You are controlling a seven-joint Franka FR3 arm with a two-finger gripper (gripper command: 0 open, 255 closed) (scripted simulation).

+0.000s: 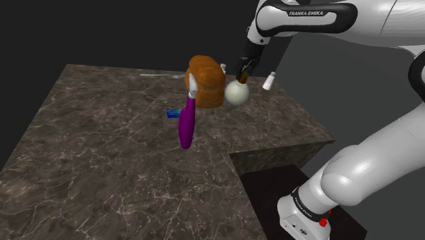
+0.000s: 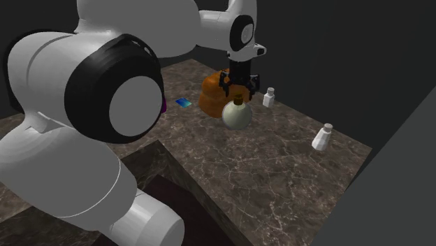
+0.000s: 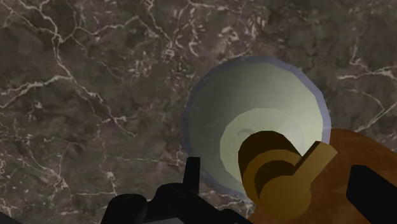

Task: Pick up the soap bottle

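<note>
Soap bottle [image 2: 237, 114] under the gripper [image 2: 238, 88]
The fingers [image 3: 193, 175] are spread wide beside its brown pump [image 3: 270, 164]; a brown loaf [image 2: 209, 98] is seen at its ten o'clock, second exterior view.

White arm [image 1: 381, 157] rises from lower right of shoulder view, bends, last link runs leftward along top edge. Wrist [image 1: 261, 31] turned down at upper centre, black gripper [image 1: 244, 68] hanging near vertical below it. Second exterior view: bulky arm [image 2: 49, 161] at left, gripper [image 2: 239, 85] pointing down at upper centre. Wrist view: fingers [image 3: 192, 175] well apart at bottom edge.
</note>
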